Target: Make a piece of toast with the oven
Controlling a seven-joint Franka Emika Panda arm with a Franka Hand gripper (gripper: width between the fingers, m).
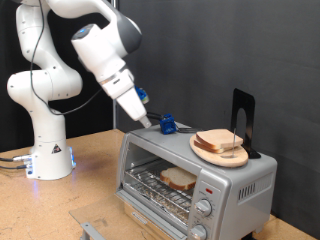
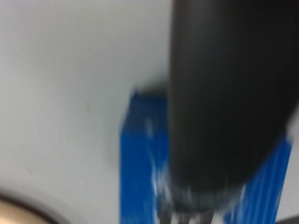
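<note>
The silver-grey oven (image 1: pixel 250 185) stands at the exterior view's lower right, with two round knobs on its front. Its glass door (image 1: pixel 110 222) appears swung down open. One piece of toast (image 1: pixel 178 179) lies on the wire rack inside. Two more slices lie stacked on a round wooden plate (image 1: pixel 203 150) on the oven's top. My gripper (image 1: pixel 149 120) is low over the oven's top near its far left corner, right beside a small blue object (image 1: pixel 167 125). In the blurred wrist view a black shape (image 2: pixel 224 93) fills much of the frame's right half over the blue object (image 2: pixel 140 168). Nothing shows between the fingers.
A black upright stand (image 1: pixel 243 115) rises behind the plate on the oven's top. The robot base (image 1: pixel 48 150) stands on the wooden table (image 1: pixel 90 160) at the exterior view's left, with cables beside it. A black curtain hangs behind.
</note>
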